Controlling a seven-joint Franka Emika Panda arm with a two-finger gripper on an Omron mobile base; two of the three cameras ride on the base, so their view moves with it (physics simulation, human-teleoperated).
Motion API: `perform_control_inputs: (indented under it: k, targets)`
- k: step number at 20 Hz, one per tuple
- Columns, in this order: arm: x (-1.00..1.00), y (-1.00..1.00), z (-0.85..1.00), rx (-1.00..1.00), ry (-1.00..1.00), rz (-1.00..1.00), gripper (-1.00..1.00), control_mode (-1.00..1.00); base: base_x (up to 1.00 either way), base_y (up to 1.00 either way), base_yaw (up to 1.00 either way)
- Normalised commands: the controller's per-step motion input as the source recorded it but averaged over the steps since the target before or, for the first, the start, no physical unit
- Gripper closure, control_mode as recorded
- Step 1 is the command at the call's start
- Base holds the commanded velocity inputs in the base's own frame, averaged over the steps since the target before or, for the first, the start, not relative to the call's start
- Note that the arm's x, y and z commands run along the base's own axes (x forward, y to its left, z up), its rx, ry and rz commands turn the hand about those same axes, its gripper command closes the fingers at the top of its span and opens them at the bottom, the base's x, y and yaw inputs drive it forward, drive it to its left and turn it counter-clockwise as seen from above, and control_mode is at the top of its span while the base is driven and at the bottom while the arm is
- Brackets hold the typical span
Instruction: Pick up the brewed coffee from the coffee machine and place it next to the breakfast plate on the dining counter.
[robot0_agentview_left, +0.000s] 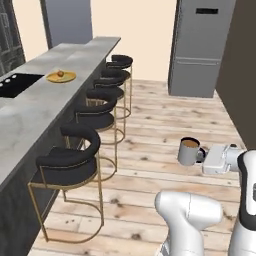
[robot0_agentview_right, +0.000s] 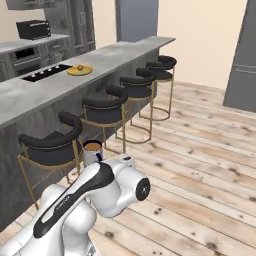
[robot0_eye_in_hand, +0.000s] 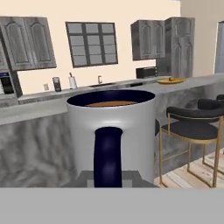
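The gripper (robot0_agentview_left: 201, 156) was clamped on the handle side of the brewed coffee (robot0_agentview_left: 188, 151), a small grey mug carried upright in mid-air over the wood floor (robot0_agentview_left: 165, 120), well apart from the dining counter (robot0_agentview_left: 45, 105). In the hand view the mug (robot0_eye_in_hand: 111, 135) sat close, its dark handle facing the camera and brown coffee level just below the rim. It was probably light and rigid but smooth-sided, and the open liquid meant any tilt or jolt could spill; a hold at the handle seemed right. The breakfast plate (robot0_agentview_left: 61, 76) lay far along the counter near the black cooktop (robot0_agentview_left: 17, 84), with bare marble around it. 4 bar stools (robot0_agentview_left: 75, 155) lined the counter's near edge, so approach would need height above their backs.
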Motion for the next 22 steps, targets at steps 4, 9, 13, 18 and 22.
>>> perform_control_inputs:
  k: [4,9,13,18,22]
  targets:
    - [0.00,0.00,0.00,0.00,0.00,0.00,1.00,1.00,1.00,-0.60,0.50]
    - [0.00,0.00,0.00,0.00,0.00,0.00,1.00,1.00,1.00,-0.84,0.44]
    - [0.00,0.00,0.00,0.00,0.00,0.00,1.00,1.00,1.00,-0.95,0.40]
    - [0.00,0.00,0.00,0.00,0.00,0.00,1.00,1.00,1.00,-1.00,0.37]
    - [0.00,0.00,0.00,0.00,0.00,0.00,1.00,1.00,1.00,-1.00,0.36]
